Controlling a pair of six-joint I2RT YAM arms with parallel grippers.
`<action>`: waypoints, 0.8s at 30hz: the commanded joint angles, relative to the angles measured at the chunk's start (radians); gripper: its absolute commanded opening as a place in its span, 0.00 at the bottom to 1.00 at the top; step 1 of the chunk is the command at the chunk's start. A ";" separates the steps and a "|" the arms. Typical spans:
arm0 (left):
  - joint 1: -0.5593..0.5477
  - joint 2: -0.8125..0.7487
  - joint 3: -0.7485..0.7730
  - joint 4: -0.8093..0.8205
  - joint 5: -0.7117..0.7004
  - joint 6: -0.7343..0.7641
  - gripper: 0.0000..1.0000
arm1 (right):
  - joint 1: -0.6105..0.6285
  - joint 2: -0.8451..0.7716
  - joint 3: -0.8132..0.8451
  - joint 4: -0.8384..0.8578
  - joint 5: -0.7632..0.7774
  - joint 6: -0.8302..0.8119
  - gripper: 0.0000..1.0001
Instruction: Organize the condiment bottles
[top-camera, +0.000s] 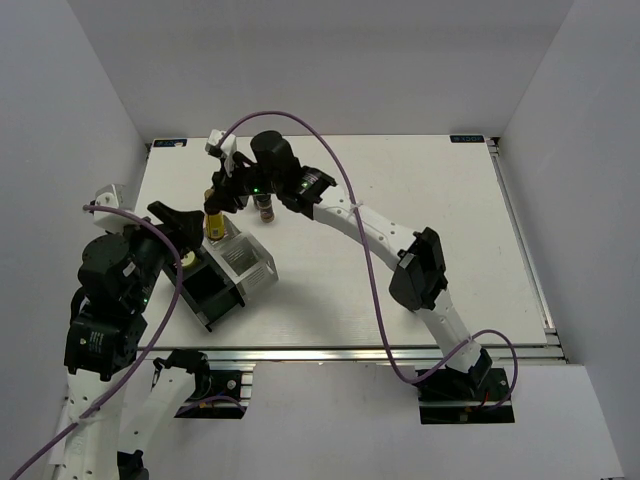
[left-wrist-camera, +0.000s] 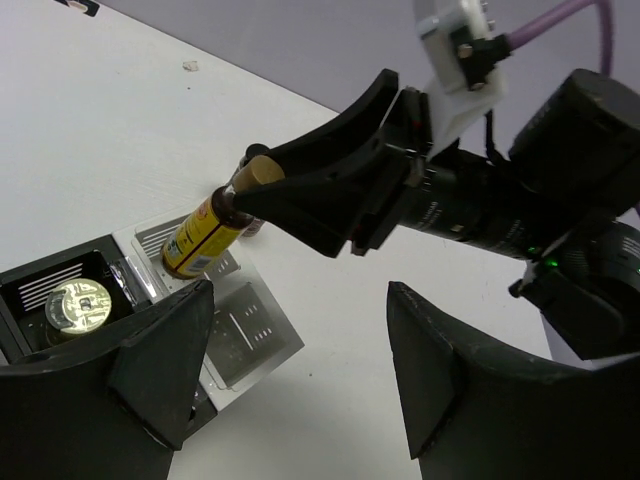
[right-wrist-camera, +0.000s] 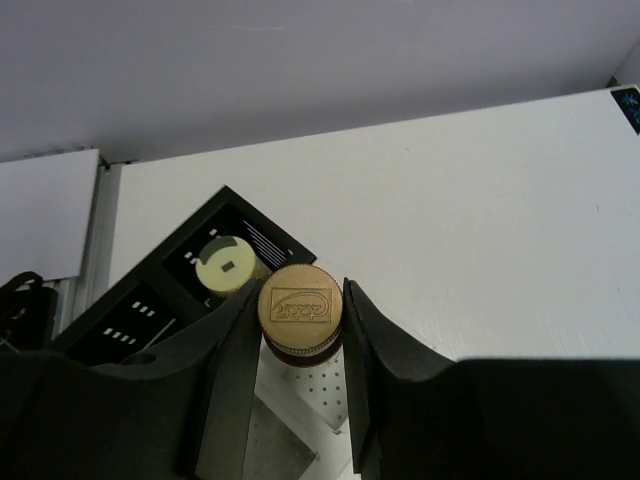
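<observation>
Left gripper (left-wrist-camera: 300, 300) sat closest to the left wrist cam: jaws apart, nothing between them, just bare table (top-camera: 420, 200) and the corner of the rack's clear part behind the gap. It hovered at the near-left end of the rack (top-camera: 215, 300).

Right gripper (right-wrist-camera: 300, 300) was clamped on the yellow-label bottle (left-wrist-camera: 200, 235), with the fingers pinching the gold cap from both sides.

Held bottle orientation:
- Left wrist view: long axis tilted, with the cap up and to the right and the base down and to the left, over the rack's clear compartment.
- Right wrist view: seen end-on, cap face toward the lens, so the axis ran along the line of the fingers.
- Top view: it hung below the gripper at the far end of the rack, base pointing down at it.
- Couldn't tell whether the base was touching the compartment floor or just above it.

Racked bottle (left-wrist-camera: 78, 305) stood upright in a black compartment, pale round cap facing up. In the right wrist view it sat just beside the held bottle.

Dark bottle (top-camera: 264, 208) stood upright on the table, outside the rack and just right of the right gripper in the top view. Its label was too small to read.

The rack was black at the near-left end and clear at the far-right end, sitting diagonally on the table in front of the left arm.
</observation>
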 joint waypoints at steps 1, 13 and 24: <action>0.000 -0.014 -0.010 -0.028 -0.018 -0.011 0.80 | -0.008 -0.002 0.055 0.138 0.053 -0.020 0.00; 0.001 -0.017 -0.042 -0.020 -0.008 -0.019 0.80 | 0.006 0.027 -0.040 0.132 0.068 -0.086 0.00; 0.001 -0.037 -0.051 -0.048 -0.016 -0.026 0.80 | 0.048 0.064 -0.090 0.166 0.128 -0.168 0.00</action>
